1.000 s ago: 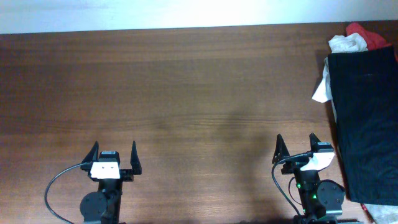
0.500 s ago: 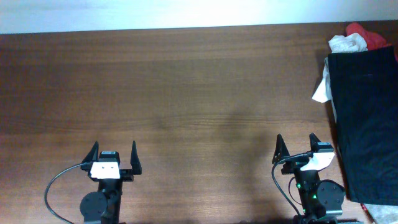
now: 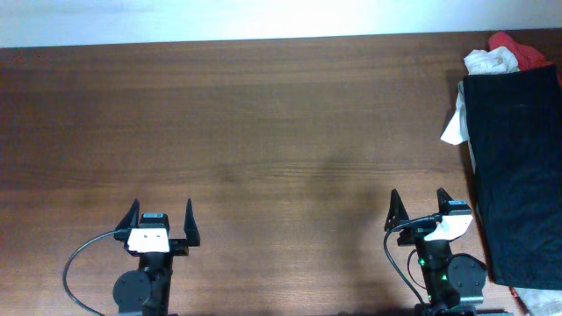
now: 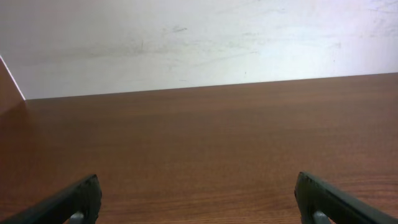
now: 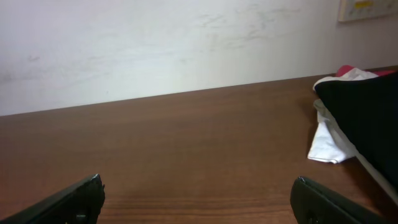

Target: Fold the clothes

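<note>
Overhead, the black garment [image 3: 518, 175] is lying along the desk's [image 3: 263, 132] right edge, long axis near-to-far, just right of the right pincer [image 3: 418, 215]; the left pincer [image 3: 161, 224] is sitting well away, both spread apart. Left wrist is showing bare desk only. Right wrist is catching the garment far right, flat and smooth, over white cloth [image 5: 329, 143].

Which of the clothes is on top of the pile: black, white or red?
The black garment. It lies spread over the pile, while white cloth peeks from under its edge and the red one sits bunched at the far end.
</note>
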Robot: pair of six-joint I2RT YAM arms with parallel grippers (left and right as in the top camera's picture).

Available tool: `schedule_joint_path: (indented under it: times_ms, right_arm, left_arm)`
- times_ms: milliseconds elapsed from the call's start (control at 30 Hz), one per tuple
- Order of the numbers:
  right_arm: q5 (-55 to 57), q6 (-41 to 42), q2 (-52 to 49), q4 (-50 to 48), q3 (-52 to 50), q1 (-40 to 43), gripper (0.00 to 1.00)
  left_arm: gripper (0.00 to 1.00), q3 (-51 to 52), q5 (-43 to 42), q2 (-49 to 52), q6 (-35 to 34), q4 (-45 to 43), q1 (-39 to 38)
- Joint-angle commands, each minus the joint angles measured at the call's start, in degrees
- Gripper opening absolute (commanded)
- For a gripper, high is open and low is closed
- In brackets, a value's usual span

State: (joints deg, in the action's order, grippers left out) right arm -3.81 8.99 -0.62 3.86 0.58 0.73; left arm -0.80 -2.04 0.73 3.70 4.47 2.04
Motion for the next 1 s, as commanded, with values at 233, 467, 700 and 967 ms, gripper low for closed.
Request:
schedule_joint_path:
  times_ms: [233,467,700,967]
  right_arm:
    - [-20.26,18.80,0.42,-1.09,-0.26,-0.35,0.99]
    - [-27.23,24.57,0.42,-1.55,-0.26,-0.35,0.99]
    - [-24.50,22.08,0.13,-13.86,1.53,-0.35,0.99]
    - [-5.03,7.17,-21.79,-13.14,22.32,-0.35,0.99]
  left_arm:
    - [0.99,0.31,0.52,-0.33,0.70,0.15,0.35]
    - [0.99,0.31,0.52,-0.33,0.70,0.15,0.35]
    - [0.99,0.31,0.52,-0.33,0.70,0.13,0.35]
    - [0.99,0.31,0.52,-0.33,0.70,0.15,0.35]
